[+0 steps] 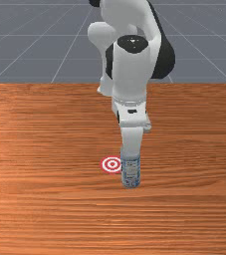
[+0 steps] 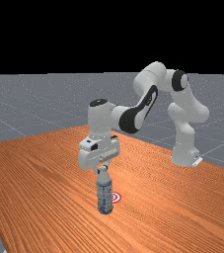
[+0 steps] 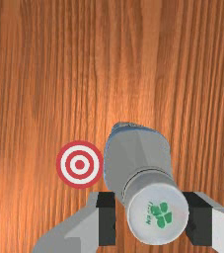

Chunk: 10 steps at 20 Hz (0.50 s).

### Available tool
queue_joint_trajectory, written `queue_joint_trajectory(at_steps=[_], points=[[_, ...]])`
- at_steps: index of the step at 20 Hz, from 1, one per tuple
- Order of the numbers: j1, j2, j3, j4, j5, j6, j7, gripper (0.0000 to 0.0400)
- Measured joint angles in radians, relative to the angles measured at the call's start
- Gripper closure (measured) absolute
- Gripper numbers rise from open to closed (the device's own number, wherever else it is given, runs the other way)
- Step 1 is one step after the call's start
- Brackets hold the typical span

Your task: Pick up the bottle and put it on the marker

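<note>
The bottle [image 2: 104, 193] is standing upright on the orange-brown wooden table [image 1: 45, 209], just beside the round marker [image 1: 112, 164]. Its cylindrical body is wearing a blue and whitish-grey label [image 1: 131, 172], with printing too small to read. Above the label, a smooth grey shoulder [image 3: 133, 153] is sloping in toward a narrow neck. A pale grey-white round cap [image 3: 158, 213] is topping it, bearing a green leaf-like emblem with small green lettering beside it.

The gripper [image 2: 102, 168] is hanging over the bottle, its two fingers standing wide around the cap. In the wrist view, bare wood is showing between one black pad [image 3: 107, 219] and the cap, while the other pad is appearing right against the cap's edge; the claw is not clamping anything.

The marker is lying flat, showing red and white rings around a red centre. In the front view it is sitting to the left of the bottle; in the far view it is peeking out from behind the bottle, on the right.

Farther out, the white and grey arm [image 2: 101, 118] is reaching from its base [image 2: 184, 150] at the far view's right. Beyond the table, a grey floor [image 1: 25, 45] is stretching away under thin pale lines.
</note>
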Motion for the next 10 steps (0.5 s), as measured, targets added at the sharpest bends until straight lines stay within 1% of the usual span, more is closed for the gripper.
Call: queue_joint_trajectory(at_steps=[1, 2, 3, 4, 5, 6, 9, 10], points=[[0.006, 0.000, -0.008, 0.000, -0.013, -0.001, 0.009, 0.0221], [0.024, 0.002, -0.029, 0.004, -0.038, -0.008, 0.063, 0.0225], [0.010, -0.003, -0.014, 0.002, -0.024, -0.005, 0.019, 0.0230], [0.019, 0.010, -0.024, 0.027, -0.040, -0.040, 0.031, 0.0230], [0.026, 0.001, -0.039, 0.011, -0.024, -0.021, 0.117, 0.0230], [0.026, 0.002, -0.052, 0.013, -0.009, -0.025, 0.179, 0.0230], [-0.011, 0.002, -0.065, 0.011, -0.001, -0.025, 0.148, 0.0230], [-0.083, 0.003, 0.001, 0.010, 0.063, -0.026, -0.065, 0.0230]])
